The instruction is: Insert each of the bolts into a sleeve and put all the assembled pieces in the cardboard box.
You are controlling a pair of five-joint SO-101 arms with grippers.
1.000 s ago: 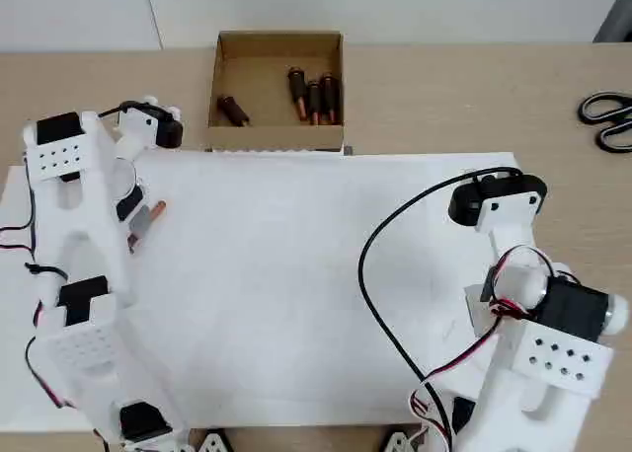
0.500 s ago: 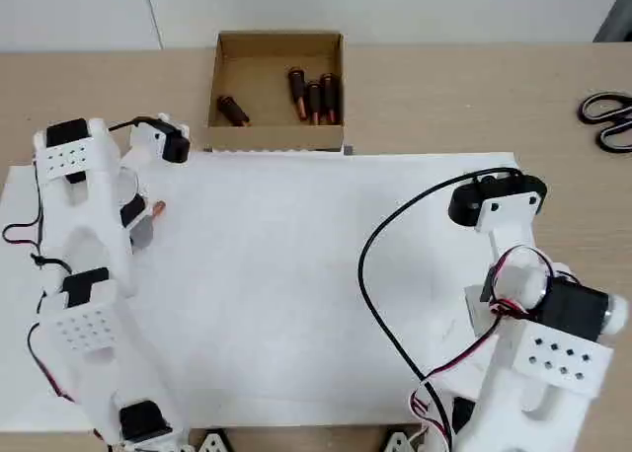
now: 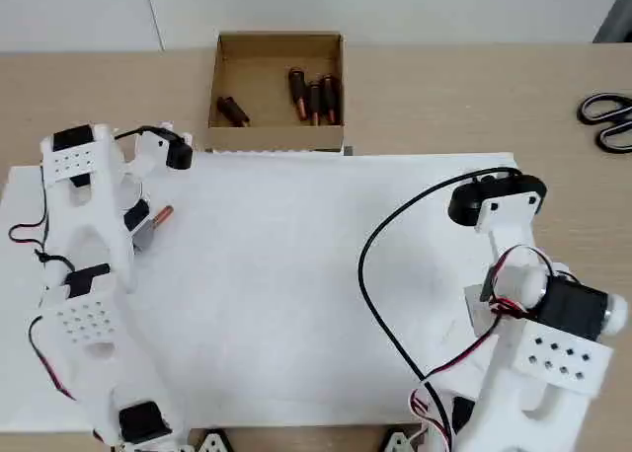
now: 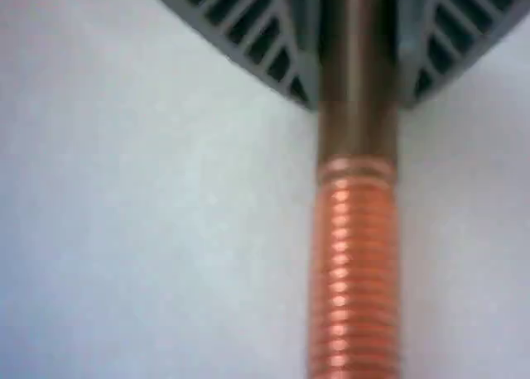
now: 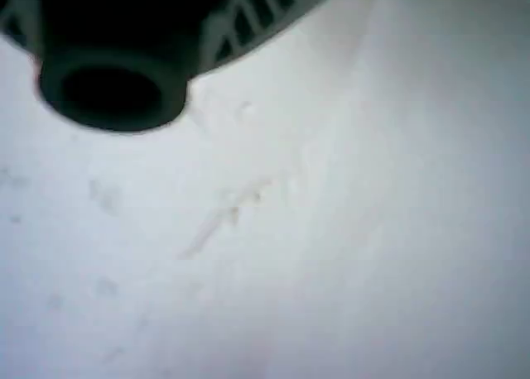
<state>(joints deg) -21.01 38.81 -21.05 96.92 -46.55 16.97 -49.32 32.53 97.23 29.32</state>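
L gripper (image 3: 146,225) is over the left edge of the white sheet (image 3: 296,304), fingers pinching a bolt's brown shank (image 4: 356,56) w/ the copper threads sticking out. Cardboard box (image 3: 279,39) sits on the table (image 3: 444,97) just past the sheet, 4 assembled pcs (image 3: 314,97) inside. R gripper (image 3: 478,309) is over the sheet's right part; it's holding a dark sleeve. Scissors (image 3: 607,121) at far right.
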